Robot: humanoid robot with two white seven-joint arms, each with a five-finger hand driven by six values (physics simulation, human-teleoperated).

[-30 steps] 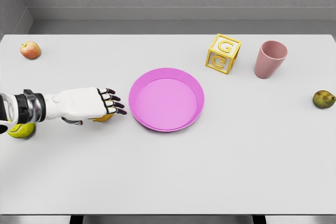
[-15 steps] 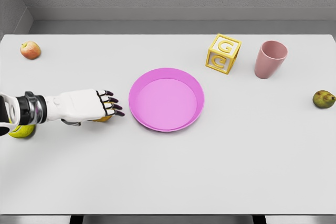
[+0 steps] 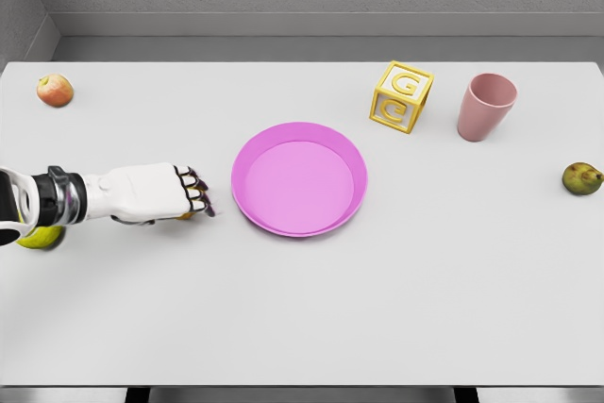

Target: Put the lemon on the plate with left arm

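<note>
Lemon (image 3: 186,215) sits almost hidden beneath the left hand (image 3: 151,193), at nine o'clock from the pink plate (image 3: 251,154) on the bench (image 3: 425,280). Fingers (image 3: 196,196) curl down over it. Judgement: secure full enclosure before lifting; a partial pinch risks rolling.

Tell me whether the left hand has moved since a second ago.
Barely. The left hand has stayed nearly in place, its fingertips now farther from the pink plate, curling over the lemon.

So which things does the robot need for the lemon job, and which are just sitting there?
Needed:
left hand
lemon, mostly hidden under the hand
plate

Just sitting there:
apple
block
cup
pear
tennis ball beneath the left arm
</note>
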